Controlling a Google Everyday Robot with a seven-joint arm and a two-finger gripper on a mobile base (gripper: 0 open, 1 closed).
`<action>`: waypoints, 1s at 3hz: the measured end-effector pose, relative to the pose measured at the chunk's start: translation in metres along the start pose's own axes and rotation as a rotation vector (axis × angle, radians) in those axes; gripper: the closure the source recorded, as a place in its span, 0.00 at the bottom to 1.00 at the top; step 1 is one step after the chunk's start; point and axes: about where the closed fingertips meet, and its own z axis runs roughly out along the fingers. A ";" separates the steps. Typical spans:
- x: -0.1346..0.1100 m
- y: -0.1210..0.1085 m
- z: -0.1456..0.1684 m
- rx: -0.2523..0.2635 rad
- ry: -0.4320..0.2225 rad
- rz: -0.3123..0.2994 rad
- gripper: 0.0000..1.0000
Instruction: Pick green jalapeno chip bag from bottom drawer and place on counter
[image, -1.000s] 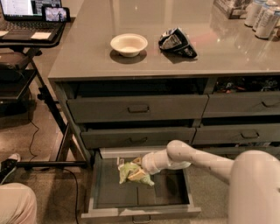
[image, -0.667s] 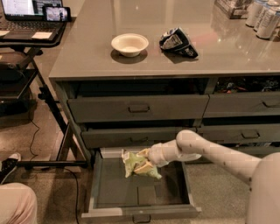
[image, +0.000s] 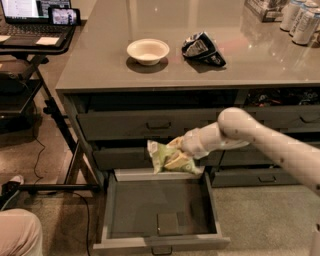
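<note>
We are seeing the gripper at the end of the white arm, hanging in front of the grey drawer fronts, just above the back edge of the bottom drawer. It is clamping the green jalapeno chip bag, which is hanging in the air, clear of the drawer floor and below the edge of the counter. The bag is crumpled and sticking out to the left of the gripper. The bottom drawer is standing pulled out, with 1 small flat grey square lying on its floor near the front. On the counter 1 white bowl is sitting near 1 black-and-white snack bag, not touching it, and cans are standing at the far right. 1 laptop is sitting on the black table at left
</note>
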 end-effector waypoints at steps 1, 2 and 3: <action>-0.033 -0.029 -0.057 0.055 0.030 -0.012 1.00; -0.033 -0.029 -0.057 0.055 0.030 -0.012 1.00; -0.055 -0.024 -0.063 0.049 -0.032 -0.031 1.00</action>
